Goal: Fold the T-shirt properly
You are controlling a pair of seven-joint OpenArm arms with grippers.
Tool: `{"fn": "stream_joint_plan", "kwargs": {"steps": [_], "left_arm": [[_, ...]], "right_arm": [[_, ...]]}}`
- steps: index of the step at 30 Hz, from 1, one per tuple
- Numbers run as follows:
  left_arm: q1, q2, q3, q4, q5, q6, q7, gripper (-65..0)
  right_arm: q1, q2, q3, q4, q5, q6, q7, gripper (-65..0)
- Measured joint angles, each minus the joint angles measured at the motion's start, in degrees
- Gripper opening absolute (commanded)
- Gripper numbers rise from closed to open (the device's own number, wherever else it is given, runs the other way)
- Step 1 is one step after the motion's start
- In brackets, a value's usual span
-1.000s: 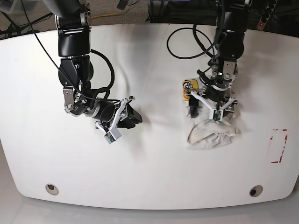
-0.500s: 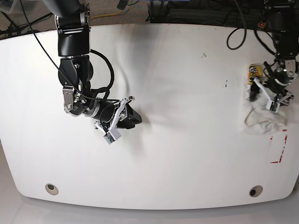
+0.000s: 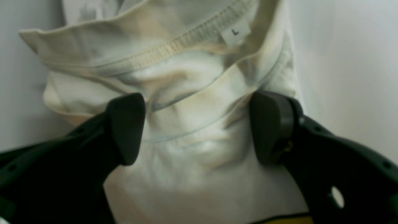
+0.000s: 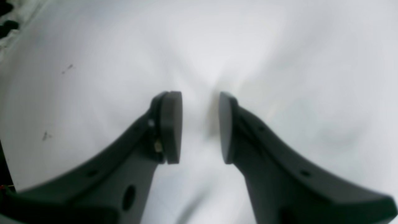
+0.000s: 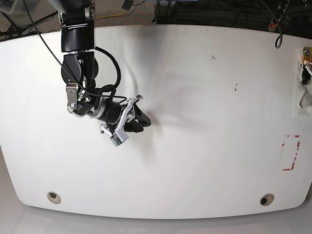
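Your left gripper stands with its jaws wide apart and a thick fold of the T-shirt packed between the two pads; judge this as a loose clasp on folded cloth, not a firm pinch, since the fabric fills the gap and presses against both pads. The ribbed collar and the size tag marked "L" lie just beyond the pads, so you hold the garment near its neck, which would suit lifting and carrying it, not creasing it. A sliver of yellow print shows at the lower edge of the left wrist view. In the base view the T-shirt is at the far right edge of the table, largely cut off by the frame, with the yellow-orange patch at its upper end; the left arm itself lies outside that view. Your right gripper hovers over bare table with its jaws partly open and nothing between them; in the base view it sits left of centre, well apart from the shirt. Expect that the shirt will be set down at the right, as it is already folded into a compact bundle.
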Motion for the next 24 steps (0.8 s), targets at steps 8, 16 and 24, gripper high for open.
{"fn": "stream_joint_plan", "kwargs": {"steps": [8, 16, 24], "left_arm": [[-1.7, 0.7, -2.7, 9.6, -3.6, -3.6, 2.0, -16.4], [-6.7, 6.5, 5.2, 11.5, -5.7, 3.3, -8.7, -16.5], [-6.6, 13.8, 11.6, 13.7, -5.5, 14.2, -20.3, -16.2]], "right_arm": [[-1.6, 1.1, 0.0, 0.5, -0.9, 0.1, 1.9, -47.1], [-7.4, 2.2, 0.2, 0.9, -18.1, -9.0, 23.9, -46.6], [-13.8, 0.2, 11.0, 1.0, -32.1, -17.2, 40.0, -46.6]]}}
